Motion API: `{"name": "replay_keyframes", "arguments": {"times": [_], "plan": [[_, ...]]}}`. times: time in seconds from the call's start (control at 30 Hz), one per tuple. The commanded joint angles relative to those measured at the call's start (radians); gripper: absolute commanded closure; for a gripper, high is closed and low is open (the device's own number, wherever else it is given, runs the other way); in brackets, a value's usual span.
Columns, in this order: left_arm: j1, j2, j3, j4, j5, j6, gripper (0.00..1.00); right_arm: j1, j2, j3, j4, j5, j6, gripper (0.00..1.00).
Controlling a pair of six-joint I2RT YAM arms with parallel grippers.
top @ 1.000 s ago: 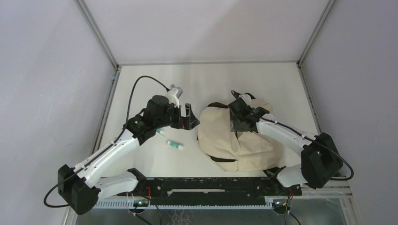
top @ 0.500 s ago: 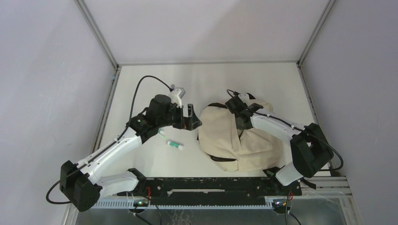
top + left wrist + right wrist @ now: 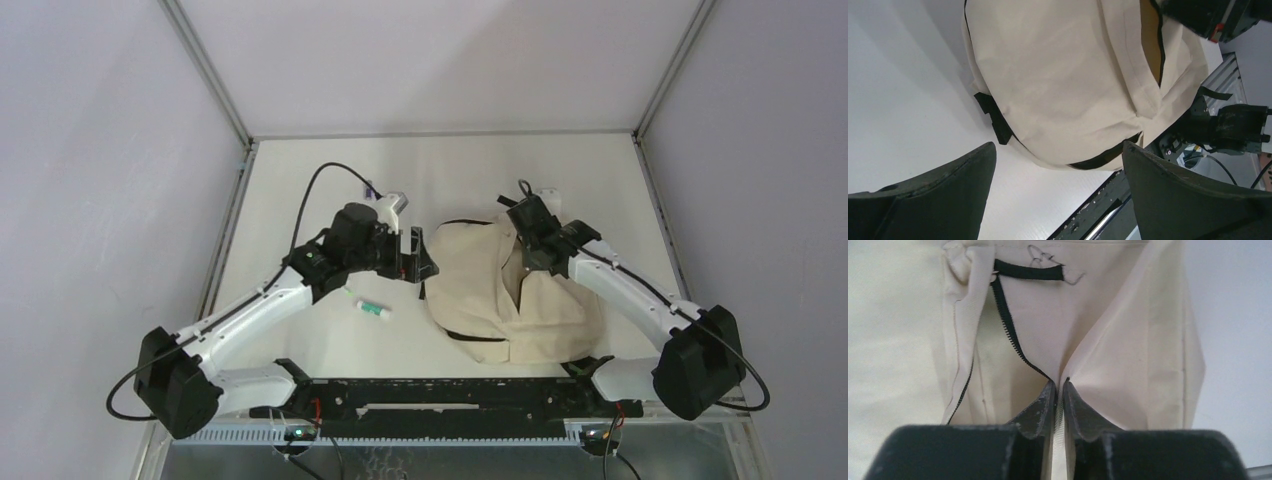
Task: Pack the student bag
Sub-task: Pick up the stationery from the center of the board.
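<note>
The student bag [image 3: 470, 285], a beige canvas backpack with black trim, lies right of the table's middle. It also fills the left wrist view [image 3: 1058, 75] and the right wrist view [image 3: 908, 330]. My right gripper [image 3: 537, 252] is shut on a fold of the bag's canvas beside its open black zip [image 3: 1013, 340], holding the edge up; in its own view the gripper [image 3: 1059, 386] pinches the fabric. My left gripper [image 3: 418, 262] is open and empty, just left of the bag, its fingers [image 3: 943, 185] wide apart above the table.
A small white and green tube [image 3: 374, 311] lies on the table left of the bag, under the left arm. A black strap tab [image 3: 995, 120] sticks out from the bag's side. The black rail [image 3: 440, 395] runs along the near edge.
My right gripper has moved right and pulled the bag's opening edge with it, spreading the bag. My left gripper has moved right, closer to the bag.
</note>
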Motion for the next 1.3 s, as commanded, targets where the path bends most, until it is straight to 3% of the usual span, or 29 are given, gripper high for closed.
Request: {"name": "replay_keyframes", "arguments": {"times": [0.0,0.13,0.2,0.33,0.57,0.83,1.07,1.27], "plan": [[-0.020,0.015,0.053,0.046,0.025,-0.001,0.00,-0.057,-0.034,0.023,-0.054,0.048,0.021,0.76],[-0.028,0.027,0.054,0.047,0.029,-0.001,0.00,-0.019,-0.101,0.021,-0.030,-0.018,0.019,0.43],[-0.031,0.034,0.056,0.053,0.031,-0.003,0.00,0.034,-0.140,0.023,0.000,-0.037,0.020,0.36],[-0.042,0.051,0.065,0.056,0.035,-0.006,0.00,0.096,-0.109,0.024,0.013,-0.055,0.035,0.33],[-0.055,0.062,0.066,0.059,0.040,-0.007,0.00,0.132,0.060,0.027,-0.068,0.060,0.086,0.31],[-0.063,0.069,0.062,0.059,0.042,-0.009,0.00,0.115,-0.068,-0.048,0.006,0.001,0.085,0.26],[-0.067,0.071,0.069,0.058,0.044,-0.006,0.00,0.075,-0.050,-0.087,0.043,-0.034,0.071,0.25],[-0.069,0.069,0.070,0.053,0.042,-0.004,0.00,0.123,0.026,-0.088,0.095,-0.071,0.058,0.24]]}}
